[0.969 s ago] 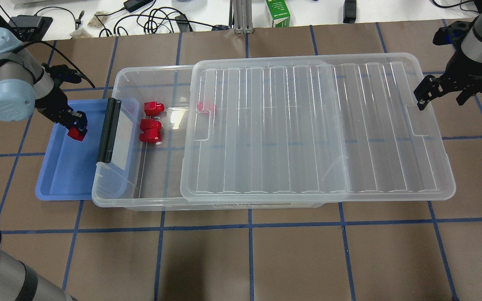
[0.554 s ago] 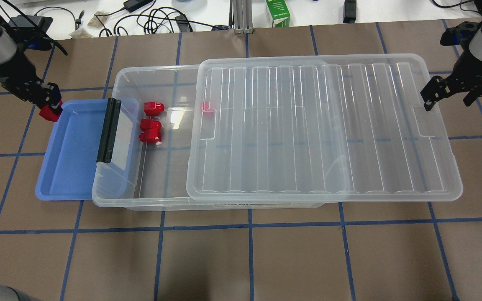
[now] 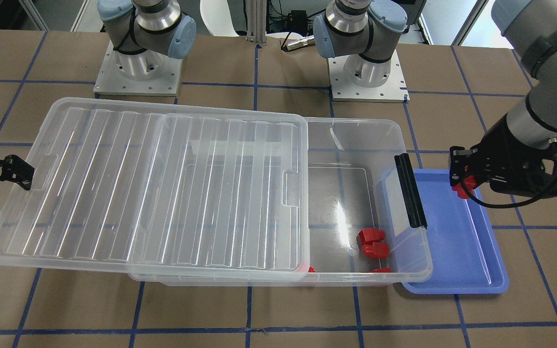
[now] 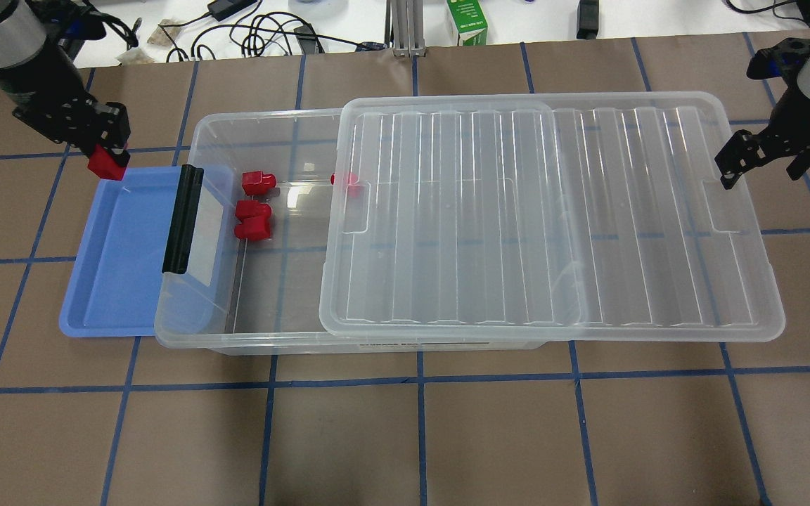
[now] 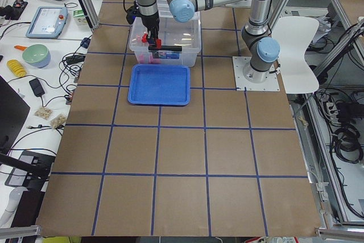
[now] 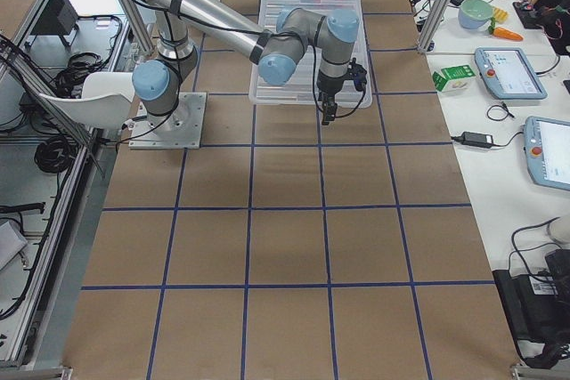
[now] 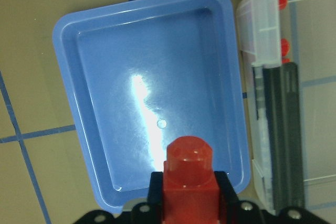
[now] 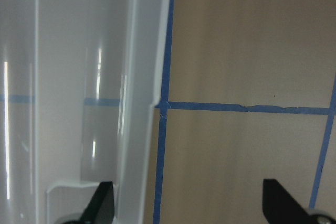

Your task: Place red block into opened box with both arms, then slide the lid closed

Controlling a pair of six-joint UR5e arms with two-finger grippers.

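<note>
Red block (image 4: 107, 164): clamped between the fingers of left gripper (image 4: 111, 156). Cube end seated between the pads, rounded stub protruding beyond the fingertips in the left wrist view. Held above the 11 o'clock corner of blue tray (image 4: 117, 281) in the overhead view, outside box (image 4: 236, 342), at its 9 o'clock end.

Right gripper (image 4: 760, 160): fingers spread apart, holding nothing, at the 3 o'clock end of lid (image 4: 553, 225). Lid rim between the two fingers in the right wrist view; contact not discernible.

Lid: resting on box, offset toward 3 o'clock, 9 o'clock portion of box uncovered.

Loose red pieces (image 4: 253, 219): three inside the uncovered portion, near black bar (image 4: 181, 219); a fourth at the lid's edge.
</note>
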